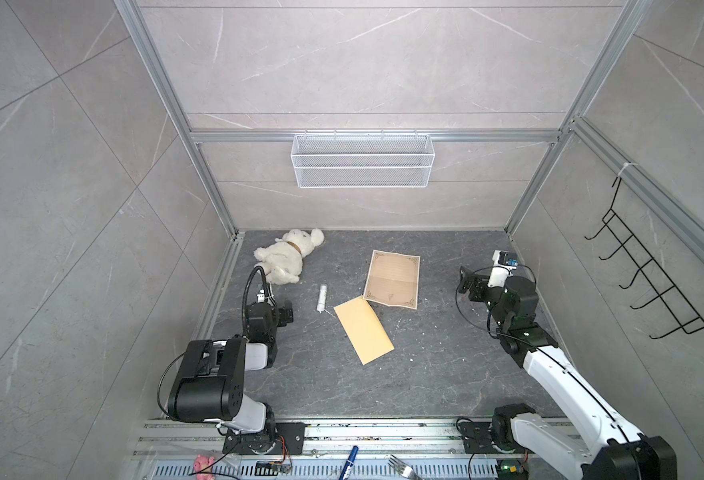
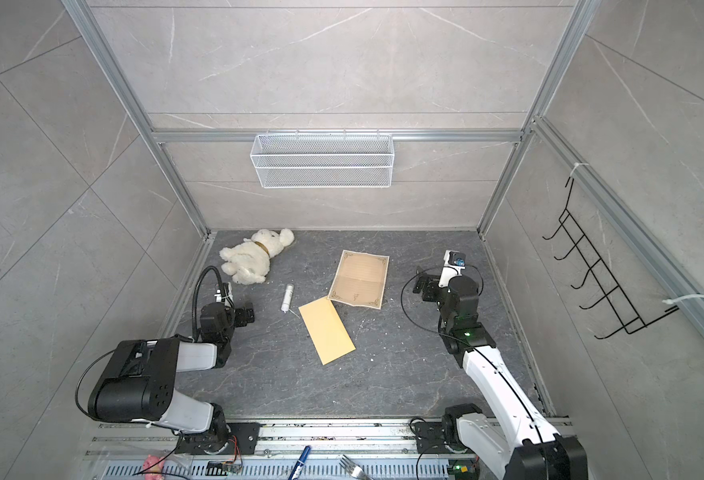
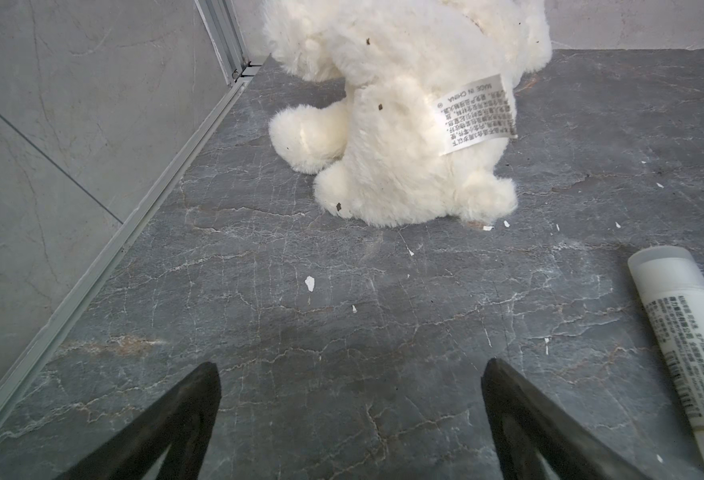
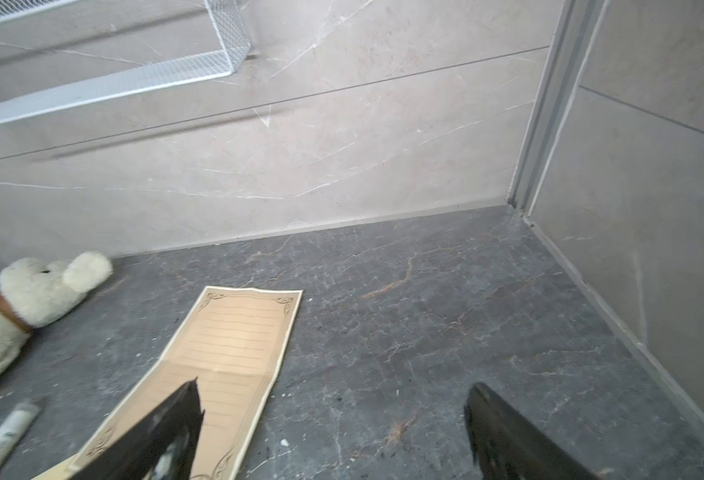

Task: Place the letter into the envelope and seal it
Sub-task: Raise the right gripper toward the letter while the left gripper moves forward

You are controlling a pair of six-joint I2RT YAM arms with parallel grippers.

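The letter [image 1: 392, 279] lies flat, long axis front to back, nearer the right gripper [image 1: 465, 281], toward centre. The right gripper and the left gripper [image 1: 287, 318] both stand with jaws apart, empty.

Bright, even light, soft shadows; detail ahead of the left jaws was crisp, the mesh basket [image 4: 92, 89] beyond the right jaws blurred

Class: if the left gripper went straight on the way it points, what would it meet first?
Probably the fluffy white plush toy, at its feet; only dark floor separates it from the left gripper. The white tube lies aside.
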